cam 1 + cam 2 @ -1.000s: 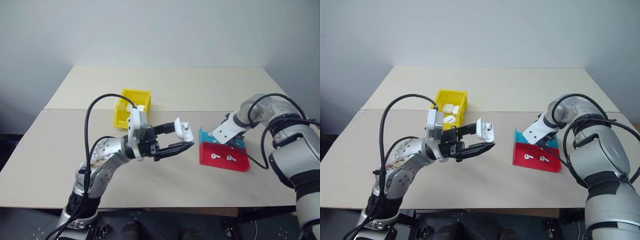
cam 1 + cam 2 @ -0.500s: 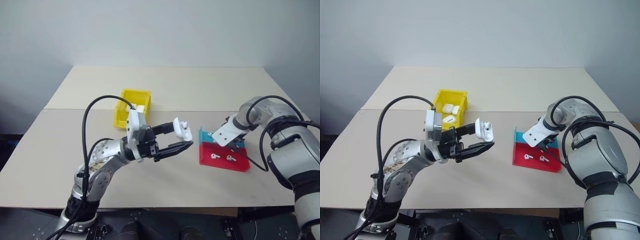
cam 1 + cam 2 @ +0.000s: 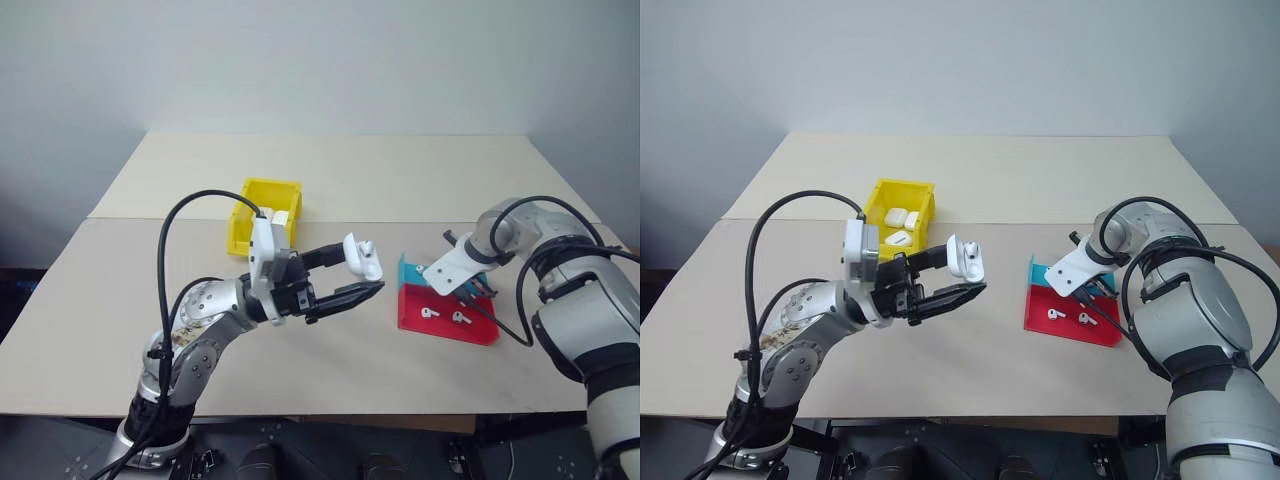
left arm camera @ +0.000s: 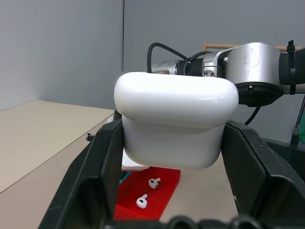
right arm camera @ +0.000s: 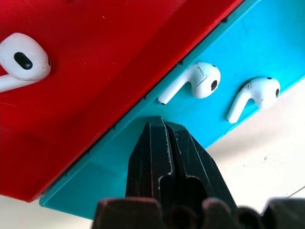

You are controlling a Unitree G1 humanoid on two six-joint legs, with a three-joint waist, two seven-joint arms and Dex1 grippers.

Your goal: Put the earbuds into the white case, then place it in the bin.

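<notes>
While our left gripper clamps the white case, our right gripper has snapped shut empty beside the earbuds, missing its pick.

White case between black fingers

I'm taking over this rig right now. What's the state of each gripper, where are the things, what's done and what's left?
Left gripper: shut on the white case, held up over the table, lid open.
Right gripper: shut and empty, over the teal part of the tray.
Earbuds: two on teal, two on red.
Yellow bin already holds cases.
Done: case picked up. Left: pick earbuds, load them, bin the case.
</notes>
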